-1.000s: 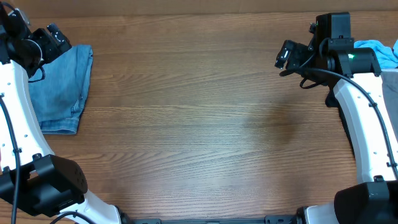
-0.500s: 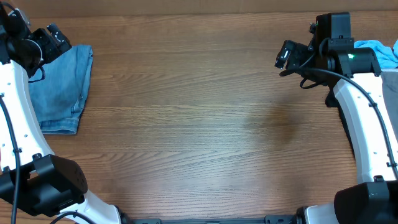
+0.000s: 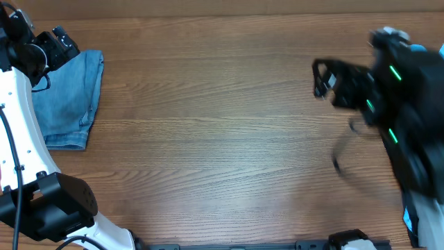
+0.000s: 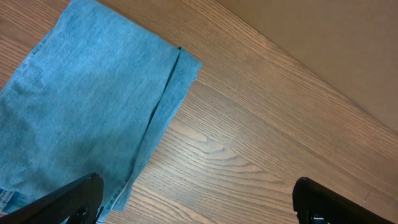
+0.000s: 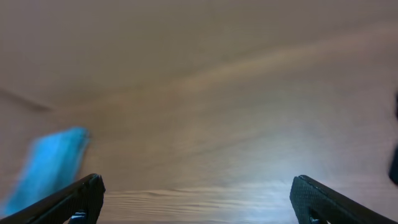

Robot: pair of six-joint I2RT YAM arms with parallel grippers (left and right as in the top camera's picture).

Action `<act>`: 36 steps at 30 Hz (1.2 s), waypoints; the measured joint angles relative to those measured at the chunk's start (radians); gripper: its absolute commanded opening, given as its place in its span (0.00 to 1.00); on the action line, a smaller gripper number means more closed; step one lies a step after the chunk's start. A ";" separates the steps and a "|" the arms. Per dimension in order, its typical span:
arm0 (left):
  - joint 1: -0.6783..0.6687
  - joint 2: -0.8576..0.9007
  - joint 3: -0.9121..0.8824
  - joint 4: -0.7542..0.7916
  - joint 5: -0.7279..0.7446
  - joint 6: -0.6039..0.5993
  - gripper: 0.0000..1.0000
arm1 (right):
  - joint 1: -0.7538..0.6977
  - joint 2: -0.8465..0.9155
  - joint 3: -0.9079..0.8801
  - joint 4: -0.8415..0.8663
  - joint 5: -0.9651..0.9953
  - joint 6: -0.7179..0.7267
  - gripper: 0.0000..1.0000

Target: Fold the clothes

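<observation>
Both pairs of jaws stand wide apart and hold nothing.

In the overhead view, the left gripper (image 3: 59, 43) sits at the far left corner, over the top edge of the jeans (image 3: 69, 97), exactly as it was 1 second ago. The jeans lie as a compact folded rectangle at the left edge of the table (image 3: 208, 139), and they have not shifted. The change is on the right side. The right gripper (image 3: 325, 75) and its whole arm, which were sharp and quiet before, are now smeared by fast motion. The arm has swung and covers most of the sky-blue garment (image 3: 418, 48) at the right edge, so only a small piece shows.

In the left wrist view, the jeans fill the left part, flat, with 1 neat folded edge, and bare wood lies beside them. The spread fingers do not pinch the cloth.

In the right wrist view, everything is blurred. I see bare wood and a sky-blue streak at the lower left, just above the left fingertip.

In my judgement the jeans are finished, and the right arm is starting toward the next garment.
</observation>
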 measured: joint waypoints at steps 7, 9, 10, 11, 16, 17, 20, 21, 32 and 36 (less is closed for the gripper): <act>0.000 0.000 0.000 0.000 0.000 0.000 1.00 | 0.049 -0.420 -0.002 0.004 0.040 0.000 1.00; 0.000 0.000 0.000 0.000 0.000 0.000 1.00 | 0.050 -0.531 -0.037 0.015 0.072 0.000 1.00; 0.000 0.000 0.000 0.000 0.000 0.000 1.00 | 0.049 -0.592 -0.064 0.018 0.089 0.000 1.00; 0.000 0.000 0.000 -0.001 0.000 0.000 1.00 | 0.050 -0.642 -0.092 0.021 0.099 0.000 1.00; 0.000 0.000 0.000 0.000 0.000 0.000 1.00 | 0.049 -0.927 -0.315 0.036 0.137 0.001 1.00; 0.000 0.000 0.000 0.000 0.000 0.000 1.00 | 0.050 -0.981 -0.380 0.050 0.142 0.001 1.00; 0.000 0.000 0.000 0.000 0.000 0.000 1.00 | 0.049 -1.091 -0.574 0.122 0.145 0.002 1.00; 0.000 0.000 0.000 0.000 0.000 0.000 1.00 | 0.047 -1.112 -0.632 0.148 0.145 0.004 1.00; 0.000 0.000 0.000 0.000 0.001 0.000 1.00 | 0.020 -1.123 -1.119 0.732 0.168 0.037 1.00; 0.000 0.000 0.000 0.000 0.000 0.000 1.00 | 0.016 -1.123 -1.302 0.981 0.175 0.049 1.00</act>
